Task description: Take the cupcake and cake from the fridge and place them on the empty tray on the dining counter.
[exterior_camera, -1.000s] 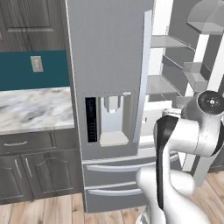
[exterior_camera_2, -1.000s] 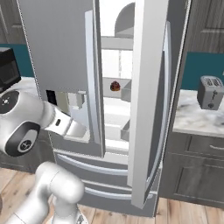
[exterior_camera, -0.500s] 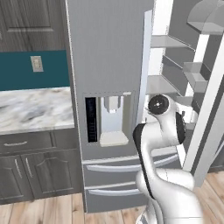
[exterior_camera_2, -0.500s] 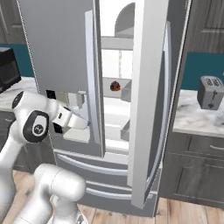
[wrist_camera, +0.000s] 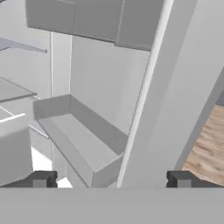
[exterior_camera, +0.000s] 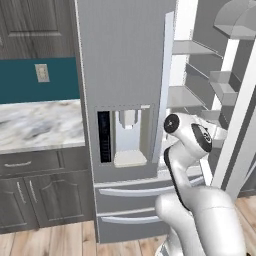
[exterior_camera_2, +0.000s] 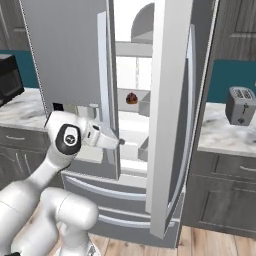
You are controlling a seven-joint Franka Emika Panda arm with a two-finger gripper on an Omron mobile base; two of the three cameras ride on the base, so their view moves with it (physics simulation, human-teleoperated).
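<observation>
The fridge (exterior_camera: 125, 90) stands with its left door shut and its right door (exterior_camera_2: 170, 115) swung open. Inside, the small dark brown cake (exterior_camera_2: 131, 98) sits on a grey shelf toward the back. My gripper (exterior_camera_2: 116, 142) reaches past the left door's edge into the opening, lower than the cake and nearer to me. In the hand view its two dark fingertips (wrist_camera: 41, 179) stand far apart, so the gripper (wrist_camera: 111, 180) is open with nothing in it. The cupcake, the tray and the dining counter are out of view.
The open door's inner bins (wrist_camera: 83, 144) lie straight ahead of the hand, with wood floor (wrist_camera: 210, 148) beyond. A toaster (exterior_camera_2: 240, 105) stands on the right wall counter, a microwave (exterior_camera_2: 10, 77) on the left. A marble wall counter (exterior_camera: 40, 125) adjoins the fridge.
The arm has swung toward the fridge and the hand has moved from in front of the dispenser door into the opening. The jaws have stayed open.
</observation>
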